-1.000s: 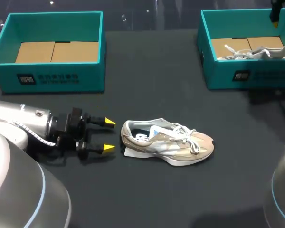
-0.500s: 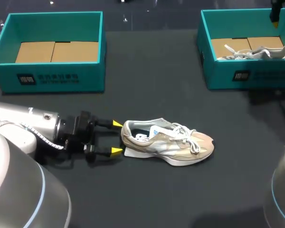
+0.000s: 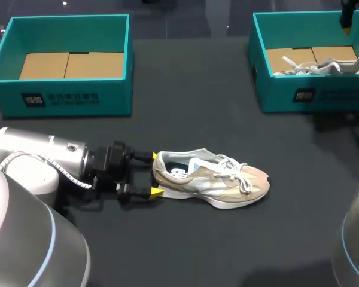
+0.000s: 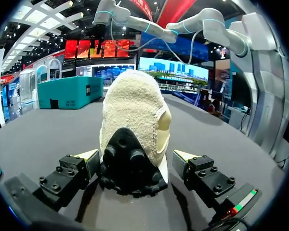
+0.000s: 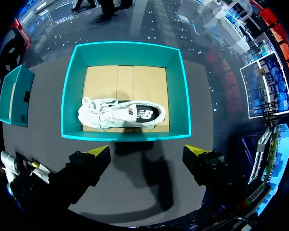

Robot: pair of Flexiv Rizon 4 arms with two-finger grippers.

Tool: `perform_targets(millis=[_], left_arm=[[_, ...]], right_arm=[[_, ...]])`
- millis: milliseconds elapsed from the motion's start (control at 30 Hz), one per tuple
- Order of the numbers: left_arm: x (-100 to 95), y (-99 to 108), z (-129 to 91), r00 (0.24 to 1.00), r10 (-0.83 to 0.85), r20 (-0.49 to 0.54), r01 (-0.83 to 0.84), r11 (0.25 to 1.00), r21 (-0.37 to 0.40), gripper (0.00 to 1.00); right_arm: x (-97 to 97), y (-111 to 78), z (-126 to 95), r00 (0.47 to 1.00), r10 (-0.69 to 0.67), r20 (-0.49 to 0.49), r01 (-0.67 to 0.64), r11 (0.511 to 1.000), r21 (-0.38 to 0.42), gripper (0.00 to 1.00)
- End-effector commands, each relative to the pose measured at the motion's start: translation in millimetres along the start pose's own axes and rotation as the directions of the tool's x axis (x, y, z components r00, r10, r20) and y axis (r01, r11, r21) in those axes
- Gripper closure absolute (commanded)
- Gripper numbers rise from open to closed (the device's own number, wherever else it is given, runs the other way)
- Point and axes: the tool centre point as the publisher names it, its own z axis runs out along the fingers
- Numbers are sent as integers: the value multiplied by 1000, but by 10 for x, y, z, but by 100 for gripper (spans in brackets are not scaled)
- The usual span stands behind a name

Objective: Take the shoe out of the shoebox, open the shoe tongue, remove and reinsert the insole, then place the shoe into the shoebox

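A beige sneaker (image 3: 212,178) stands upright on the dark table, heel toward my left arm. My left gripper (image 3: 155,174) is open, its yellow fingertips on either side of the heel. In the left wrist view the heel (image 4: 135,115) stands between the fingers (image 4: 88,159) with a small gap on each side. My right gripper (image 5: 147,154) hangs open high above the right teal shoebox (image 5: 125,136), only its tip (image 3: 346,25) showing in the head view. An empty teal shoebox (image 3: 66,98) stands at the back left.
A second, white sneaker (image 3: 329,66) lies inside the right shoebox (image 3: 323,95), also seen from above (image 5: 123,114). Both boxes have brown cardboard floors. Bare dark table surface surrounds the beige sneaker on all sides.
My left gripper has slid right toward the beige sneaker and now straddles its heel. The sneaker, the boxes and the right arm have not moved.
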Motion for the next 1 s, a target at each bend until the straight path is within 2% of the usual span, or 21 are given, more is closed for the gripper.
perform_targets(millis=[33,1000], left_arm=[[-39,6,83,1000,2,-7,-2,1000,-1,0],[57,-2,415,995,29,-94,-29,1000,9,0]], right_arm=[[-2,3,1,1000,0,-1,0,1000,1,0],[-2,3,1,1000,0,-1,0,1000,1,0]])
